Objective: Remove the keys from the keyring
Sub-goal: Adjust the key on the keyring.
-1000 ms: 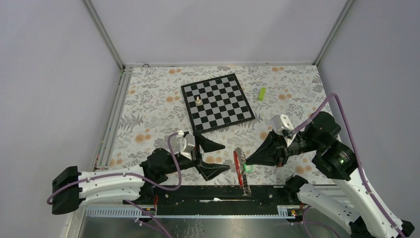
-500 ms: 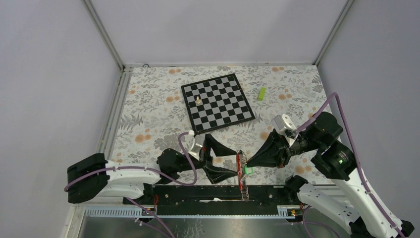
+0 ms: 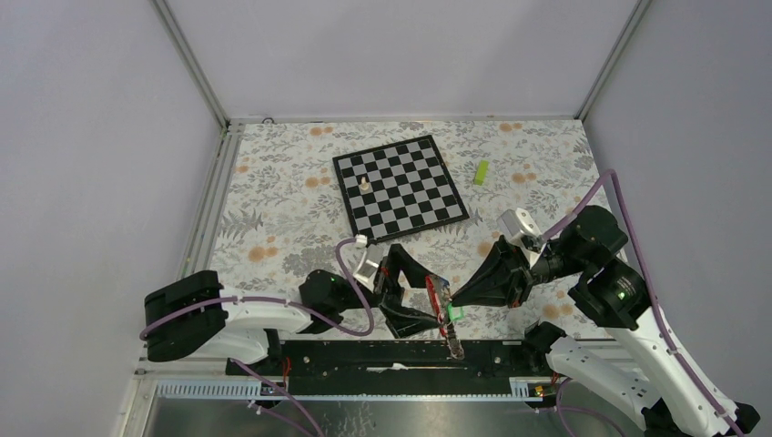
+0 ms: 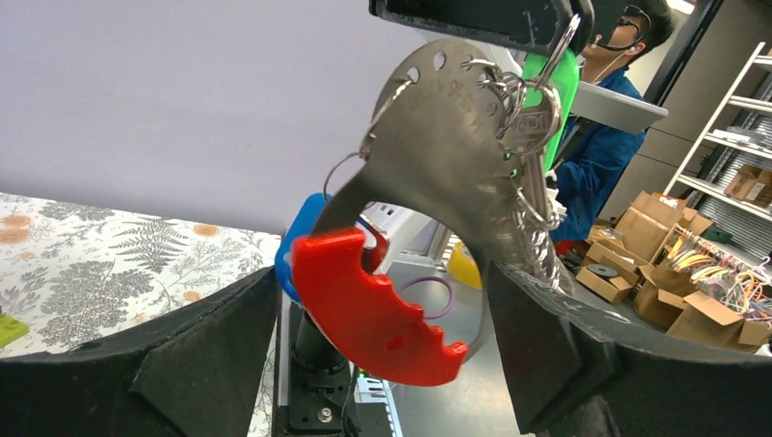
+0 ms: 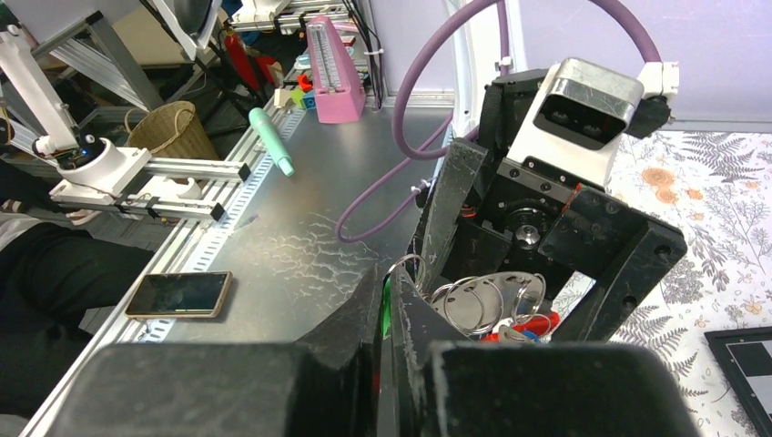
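The right fingers [image 3: 475,289] are closed on the keys [image 4: 537,123] at the green head, holding the keyring [image 4: 437,155] and its red tag [image 4: 364,300] in the air, in front of the chessboard's [image 3: 401,187] near edge. The left fingers [image 3: 411,271] stand wide open on either side of the bunch.

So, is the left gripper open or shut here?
Open. The left gripper has its fingers wide apart, the hanging keyring between them, unclamped.

Nothing fully legible. The silvery key [image 4: 535,127] has stamped letters on its head, too blurred to read. The curved metal plate [image 4: 437,155] has a faint engraved line near its punched holes, also unreadable.
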`<action>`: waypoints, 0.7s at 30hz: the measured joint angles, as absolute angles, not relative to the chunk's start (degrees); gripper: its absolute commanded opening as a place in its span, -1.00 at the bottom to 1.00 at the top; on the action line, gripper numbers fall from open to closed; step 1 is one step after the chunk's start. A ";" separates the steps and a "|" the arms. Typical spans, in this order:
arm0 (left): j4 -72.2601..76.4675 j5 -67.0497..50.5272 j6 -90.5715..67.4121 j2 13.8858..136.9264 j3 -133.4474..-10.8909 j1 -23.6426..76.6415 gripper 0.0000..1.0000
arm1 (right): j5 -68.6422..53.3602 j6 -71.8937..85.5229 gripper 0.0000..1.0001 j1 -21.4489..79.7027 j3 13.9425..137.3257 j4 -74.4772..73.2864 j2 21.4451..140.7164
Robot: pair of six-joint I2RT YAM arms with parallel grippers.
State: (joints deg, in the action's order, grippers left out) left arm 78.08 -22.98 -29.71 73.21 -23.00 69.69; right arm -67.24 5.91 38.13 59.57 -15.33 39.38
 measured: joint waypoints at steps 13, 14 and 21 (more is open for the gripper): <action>80.77 -26.85 -31.92 75.81 -23.99 69.69 -0.81 | -67.99 5.34 -1.00 38.13 59.53 -15.68 38.54; 80.42 -27.07 -31.53 75.44 -23.99 69.69 -0.94 | -67.75 4.43 -1.00 38.13 59.61 -16.95 38.46; 71.24 -26.39 -29.69 66.81 -23.38 69.65 -1.00 | -61.71 -2.76 -1.00 38.09 61.19 -25.36 37.19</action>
State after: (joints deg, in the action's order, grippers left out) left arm 71.24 -26.39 -29.69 66.81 -23.38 69.65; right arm -61.71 -2.76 38.09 61.19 -25.36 37.19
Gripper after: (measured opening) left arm 0.132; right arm 0.083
